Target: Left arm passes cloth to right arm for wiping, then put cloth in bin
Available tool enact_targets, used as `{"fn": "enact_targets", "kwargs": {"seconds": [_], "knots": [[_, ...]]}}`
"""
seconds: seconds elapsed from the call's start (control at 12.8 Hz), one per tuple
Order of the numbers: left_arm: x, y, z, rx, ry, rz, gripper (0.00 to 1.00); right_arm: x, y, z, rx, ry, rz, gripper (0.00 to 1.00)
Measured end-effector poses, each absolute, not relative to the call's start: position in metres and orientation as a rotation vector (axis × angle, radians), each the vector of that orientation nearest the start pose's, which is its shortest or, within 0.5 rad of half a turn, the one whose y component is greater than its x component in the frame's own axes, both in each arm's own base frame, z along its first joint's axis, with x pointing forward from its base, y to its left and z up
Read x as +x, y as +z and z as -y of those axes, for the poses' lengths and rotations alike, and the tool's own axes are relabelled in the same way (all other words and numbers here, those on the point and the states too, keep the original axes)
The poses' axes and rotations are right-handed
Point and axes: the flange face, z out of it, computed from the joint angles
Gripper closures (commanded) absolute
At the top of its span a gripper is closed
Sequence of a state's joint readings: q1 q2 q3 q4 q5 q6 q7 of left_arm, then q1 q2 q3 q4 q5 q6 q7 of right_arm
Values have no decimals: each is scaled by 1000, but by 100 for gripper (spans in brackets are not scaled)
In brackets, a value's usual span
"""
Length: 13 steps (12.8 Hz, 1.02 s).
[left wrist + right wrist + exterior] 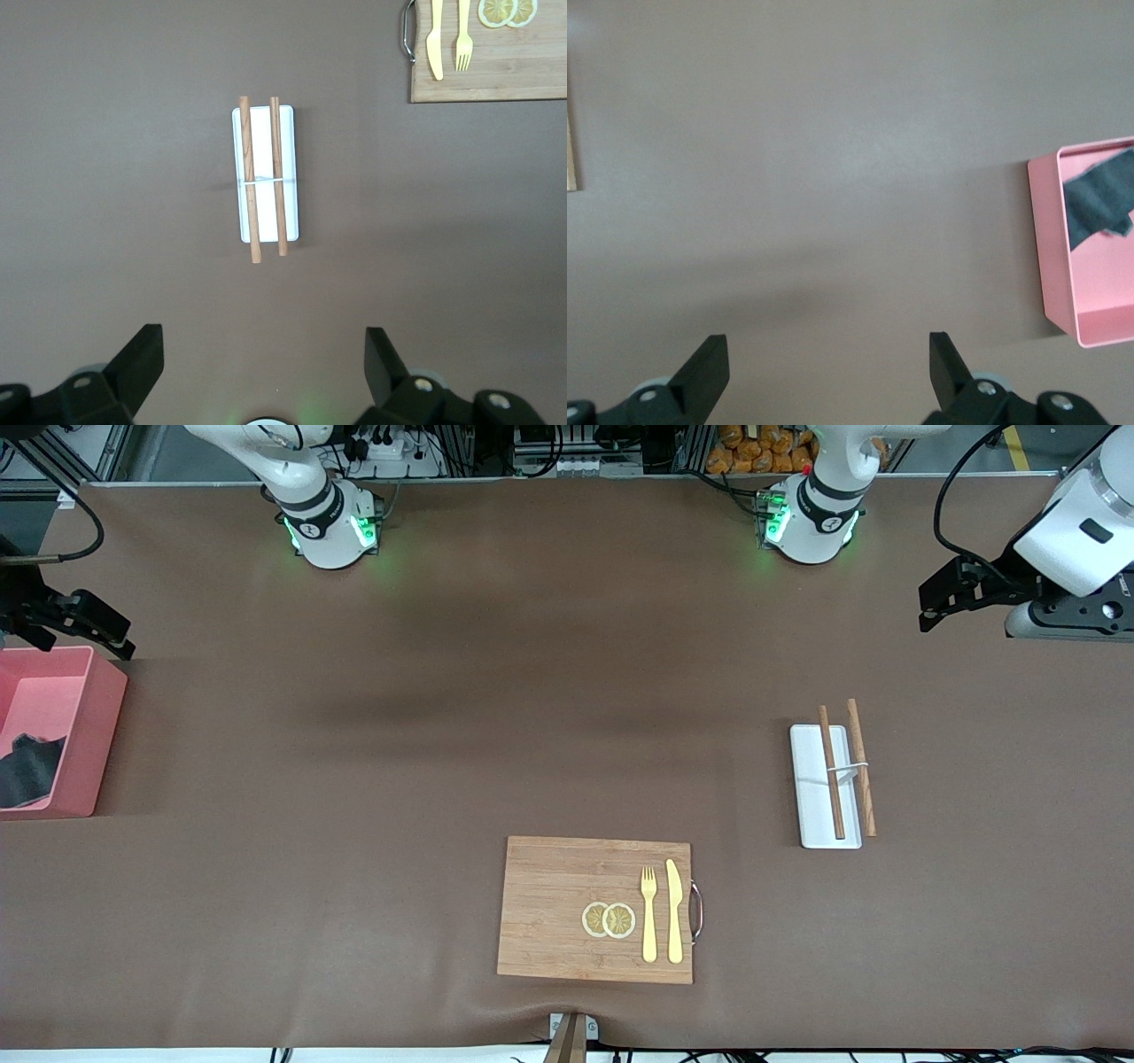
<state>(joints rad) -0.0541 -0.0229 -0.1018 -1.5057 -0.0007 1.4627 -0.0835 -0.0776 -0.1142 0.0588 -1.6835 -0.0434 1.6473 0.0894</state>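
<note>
A: The cloth (28, 769), a small soft dark grey fabric rag, lies crumpled inside the pink-salmon rectangular plastic bin (99, 717) at the right arm's end of the table (443, 735), bunched against the wall nearer the front camera

B: So which fingers are closer to it?

A: The right gripper (75, 624), black, on the arm with the silvery wrist. It hangs high above the table, off the bin's inner side, so the cloth sits far below, well off to the side and toward the front camera from its fingers (709, 367). Those fingers are spread wide with nothing between them

B: And the left gripper (952, 598)?

A: Well apart from the cloth, up over the left arm's end of the table. Its fingers (142, 359) are spread just as wide and also hold nothing. Below them lies a white rectangular tray (266, 177) with two wooden chopsticks (263, 181) across it; a wooden cutting board (595, 909) with a yellow fork (648, 912), knife (674, 911) and lemon slices (609, 919) sits nearer the front camera

B: Does the cloth have a long axis to line up with?

A: It's too crumpled to say. In the right wrist view it spreads as a rough strip along the bin's length

B: What's left, then?

A: I'd judge nothing: with the cloth in the bin and both sets of fingers bare, the task looks complete
</note>
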Motion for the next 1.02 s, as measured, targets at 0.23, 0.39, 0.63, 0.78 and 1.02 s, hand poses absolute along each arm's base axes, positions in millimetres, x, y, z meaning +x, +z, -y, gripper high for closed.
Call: {"fn": "enact_targets", "kwargs": {"seconds": [0.23,0.39,0.63,0.78,1.02], "knots": [[530,660,78,-3136,26,-96,0,543,649,14,-3176,-157,-172,0],[530,660,77,-3137,23,-94,0,552,645,11,-3176,-147,-161,0],[530,661,76,-3137,22,-91,0,564,638,12,-3175,-134,-162,0],[531,661,72,-3137,22,-78,0,566,639,13,-3174,-137,-164,0],[531,661,70,-3137,21,-72,0,566,642,12,-3174,-142,-162,0]]}}
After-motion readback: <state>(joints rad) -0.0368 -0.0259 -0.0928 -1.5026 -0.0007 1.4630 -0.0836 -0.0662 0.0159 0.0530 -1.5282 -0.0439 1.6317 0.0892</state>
